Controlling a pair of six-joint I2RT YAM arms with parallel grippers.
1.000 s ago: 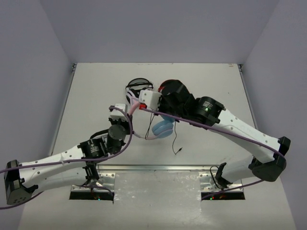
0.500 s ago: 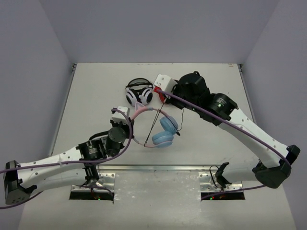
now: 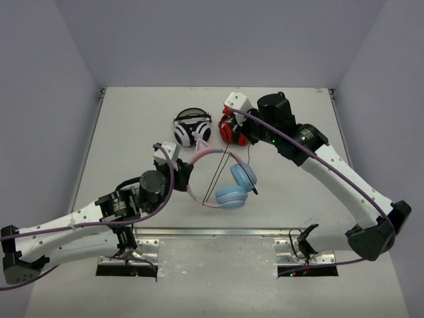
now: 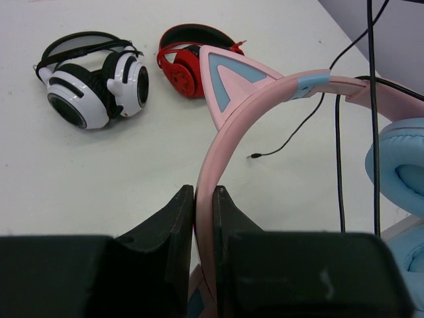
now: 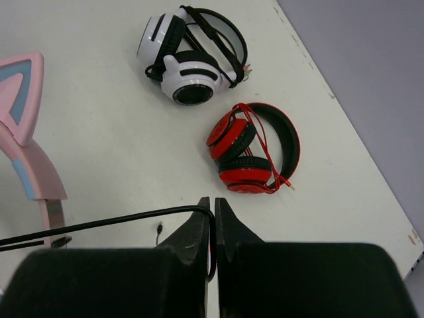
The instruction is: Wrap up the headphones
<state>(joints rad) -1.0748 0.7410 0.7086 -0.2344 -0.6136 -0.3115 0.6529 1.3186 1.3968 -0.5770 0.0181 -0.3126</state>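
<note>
The headphones hang over the middle of the table, pink cat-eared headband uppermost and light blue ear cups below. My left gripper is shut on the headband's left side, the pink band pinched between both fingers. Their thin black cable runs up to my right gripper, which is shut on it above the far middle of the table. Two cable strands cross the headband's arc. The cable's plug end dangles free.
White-and-black headphones lie at the far middle of the table, with red-and-black headphones just to their right, under my right gripper. Grey walls close in the table's left, right and far edges.
My right gripper has pulled away from the headband toward the far right with the cable pinched in it. The left gripper has carried the headphones slightly to the right.
</note>
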